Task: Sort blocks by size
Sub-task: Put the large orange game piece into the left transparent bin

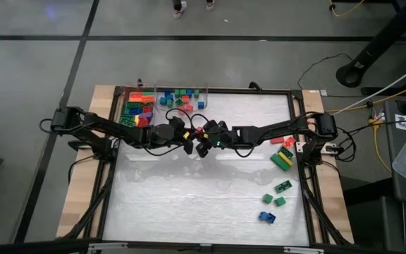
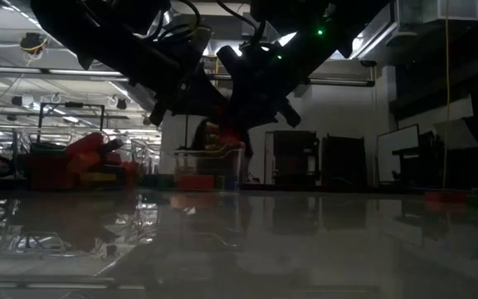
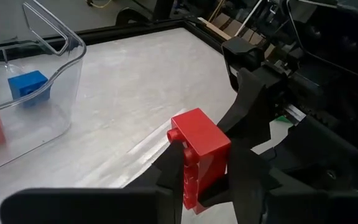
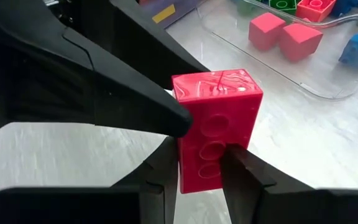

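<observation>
One long red block (image 3: 201, 153) hangs in the air over the middle of the table, and both grippers are shut on it. My left gripper (image 3: 207, 186) reaches in from the table's left (image 1: 189, 135). My right gripper (image 4: 199, 177) reaches in from the table's right (image 1: 207, 138). In the low view the block (image 2: 226, 133) shows as a red patch between the two dark hands, well above the table. Other blocks lie in two clear bins and loose on the table's right side. My left gripper pinches the red block between its two fingers, one on the studded side (image 3: 180, 163) and one on the opposite side. The fingers slant down from the table's left. The block is clear of the table. My right gripper pinches the block's end nearest its wrist (image 4: 199, 169) between its two fingers. They slant down from the table's right, and the block stands up out of them. A left finger (image 4: 135, 109) meets the same block higher up its side.
Two clear bins stand at the far edge. The left bin (image 1: 138, 107) holds long blocks and the right bin (image 1: 182, 99) holds short ones. Loose green, red and blue blocks (image 1: 282, 159) (image 1: 267, 217) lie near the table's right edge. The near half is bare but for a few green and blue blocks toward its right side.
</observation>
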`<state>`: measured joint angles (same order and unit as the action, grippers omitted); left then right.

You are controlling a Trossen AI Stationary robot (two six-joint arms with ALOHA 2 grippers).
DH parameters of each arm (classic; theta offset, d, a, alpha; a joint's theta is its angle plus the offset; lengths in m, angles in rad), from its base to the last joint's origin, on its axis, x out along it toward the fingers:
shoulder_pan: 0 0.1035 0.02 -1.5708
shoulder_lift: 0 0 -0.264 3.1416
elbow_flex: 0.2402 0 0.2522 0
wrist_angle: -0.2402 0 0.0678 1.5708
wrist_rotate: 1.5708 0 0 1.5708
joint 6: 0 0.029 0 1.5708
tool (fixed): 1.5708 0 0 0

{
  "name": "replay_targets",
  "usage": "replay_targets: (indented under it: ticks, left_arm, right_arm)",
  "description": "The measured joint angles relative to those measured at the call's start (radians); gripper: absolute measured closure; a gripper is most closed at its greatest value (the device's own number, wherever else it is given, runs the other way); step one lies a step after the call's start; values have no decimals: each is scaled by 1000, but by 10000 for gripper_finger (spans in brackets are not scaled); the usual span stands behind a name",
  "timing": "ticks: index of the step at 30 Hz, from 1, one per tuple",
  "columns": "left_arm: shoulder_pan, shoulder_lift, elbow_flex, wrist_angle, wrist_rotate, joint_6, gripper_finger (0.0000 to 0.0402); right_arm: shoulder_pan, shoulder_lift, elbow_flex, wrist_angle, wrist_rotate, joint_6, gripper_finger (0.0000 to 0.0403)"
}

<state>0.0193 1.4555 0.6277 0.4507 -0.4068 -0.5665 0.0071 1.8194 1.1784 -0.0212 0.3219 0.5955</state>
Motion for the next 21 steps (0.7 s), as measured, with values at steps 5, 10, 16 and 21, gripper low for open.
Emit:
replay_targets:
  ticks: [5, 10, 16, 21]
  left_arm:
    - [0, 0, 0, 0, 1, 0, 319]
    - [0, 0, 0, 0, 2, 20, 322]
    - [0, 0, 0, 3, 6, 21, 318]
    - [0, 0, 0, 3, 8, 21, 319]
  right_arm:
    - [0, 0, 0, 1, -1, 1, 304]
    - [-2, 0, 0, 1, -29, 2, 303]
    - [-1, 0, 0, 5, -46, 1, 265]
    - [-1, 0, 1, 5, -60, -2, 208]
